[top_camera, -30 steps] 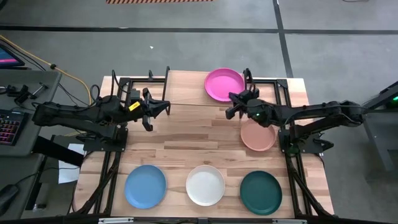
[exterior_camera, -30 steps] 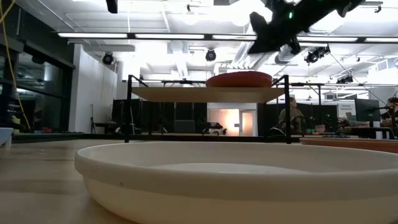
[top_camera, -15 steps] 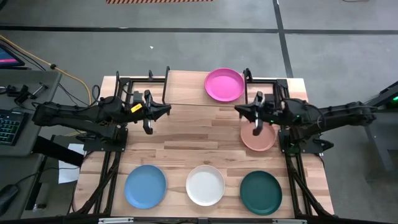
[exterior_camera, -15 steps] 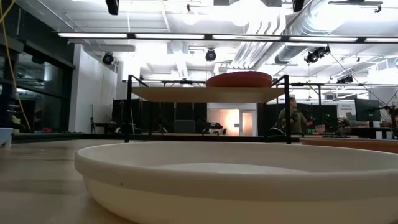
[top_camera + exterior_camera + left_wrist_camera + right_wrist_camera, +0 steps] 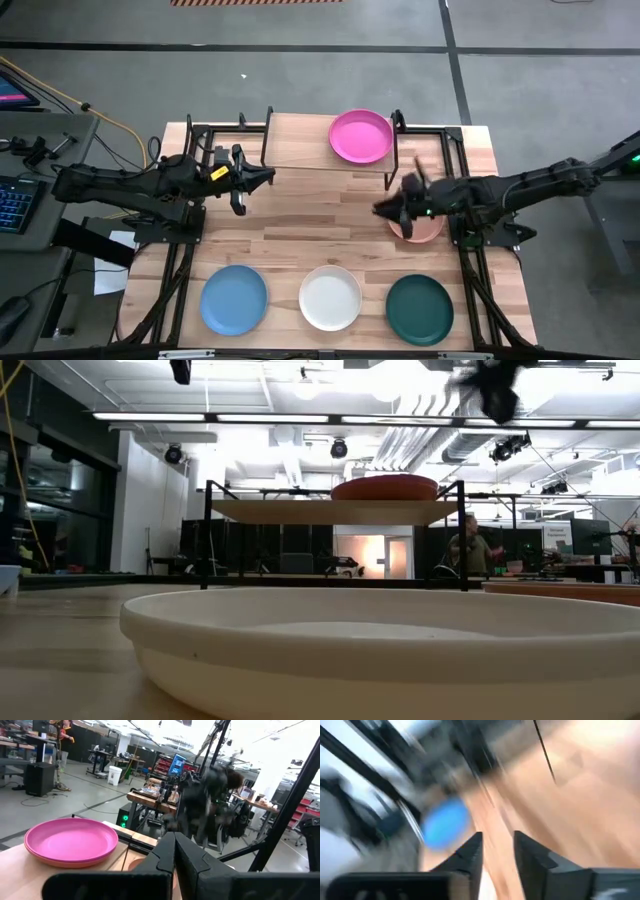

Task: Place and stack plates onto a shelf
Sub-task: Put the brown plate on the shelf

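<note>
A magenta plate [image 5: 361, 136] rests on the right end of the light-wood shelf [image 5: 300, 140] at the table's far side; it also shows in the left wrist view [image 5: 70, 840]. The low view shows it reddish [image 5: 385, 487]. Whether a red plate lies under it cannot be told. The salmon plate [image 5: 420, 228] lies on the table, right of centre. My right gripper [image 5: 380, 210] is open and empty above that plate's left rim; its fingers show in the right wrist view [image 5: 497, 845]. My left gripper [image 5: 268, 174] is shut and empty, at the shelf's near left corner.
The light blue plate [image 5: 233, 299], white plate [image 5: 330, 297] and dark green plate [image 5: 419, 309] lie in a row along the table's near edge. The white plate fills the low view's foreground [image 5: 380, 650]. The shelf's black legs [image 5: 395, 125] stand beside the magenta plate.
My right gripper has swung from beside the magenta plate on the shelf toward the table's near edge and now hangs over the salmon plate's left rim, still moving fast. No plate has moved.
</note>
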You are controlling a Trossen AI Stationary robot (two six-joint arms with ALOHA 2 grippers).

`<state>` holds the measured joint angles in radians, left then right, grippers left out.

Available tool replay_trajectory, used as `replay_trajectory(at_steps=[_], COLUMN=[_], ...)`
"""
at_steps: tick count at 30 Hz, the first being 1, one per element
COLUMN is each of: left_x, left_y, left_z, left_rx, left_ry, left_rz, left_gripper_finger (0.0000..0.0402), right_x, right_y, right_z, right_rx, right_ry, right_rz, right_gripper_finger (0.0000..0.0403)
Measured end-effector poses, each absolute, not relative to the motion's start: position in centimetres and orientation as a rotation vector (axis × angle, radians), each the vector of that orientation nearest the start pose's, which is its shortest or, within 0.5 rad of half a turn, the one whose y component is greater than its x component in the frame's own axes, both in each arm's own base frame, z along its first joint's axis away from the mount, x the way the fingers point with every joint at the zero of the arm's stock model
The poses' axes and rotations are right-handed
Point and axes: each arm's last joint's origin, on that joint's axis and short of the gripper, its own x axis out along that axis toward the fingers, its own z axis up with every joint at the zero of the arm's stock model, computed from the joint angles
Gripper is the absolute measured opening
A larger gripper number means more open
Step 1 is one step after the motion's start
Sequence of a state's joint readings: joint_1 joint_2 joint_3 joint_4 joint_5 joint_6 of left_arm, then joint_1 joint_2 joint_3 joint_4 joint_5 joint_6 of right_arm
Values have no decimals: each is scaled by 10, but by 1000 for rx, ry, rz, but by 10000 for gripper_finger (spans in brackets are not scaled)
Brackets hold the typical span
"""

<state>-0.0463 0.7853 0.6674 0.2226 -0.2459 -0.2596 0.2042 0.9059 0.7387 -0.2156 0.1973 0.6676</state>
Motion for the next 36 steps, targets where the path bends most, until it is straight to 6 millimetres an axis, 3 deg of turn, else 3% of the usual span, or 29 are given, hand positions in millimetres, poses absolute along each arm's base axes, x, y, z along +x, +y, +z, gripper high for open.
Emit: replay_trajectory(at_steps=[5,9,19,27,36], left_x=[179,179,179,179,179], left_y=[-1,-1,-1,-1,-1], left_z=[330,328,328,328,328], left_rx=[-273,-272,-279,-279,-280], left_ry=[-120,-102,-102,-102,-103], left_rz=[186,188,189,189,190], left_gripper_finger=[1,1,1,1,1], right_x=[175,169,193,207,219], right_y=[41,41,48,53,50], right_z=[250,233,195,163,141], right_rx=[595,537,463,508,532], right_ry=[848,1026,1223,1353,1414], right_rz=[-283,-405,-485,-600,-629], right_gripper_finger=[149,168,173,173,167])
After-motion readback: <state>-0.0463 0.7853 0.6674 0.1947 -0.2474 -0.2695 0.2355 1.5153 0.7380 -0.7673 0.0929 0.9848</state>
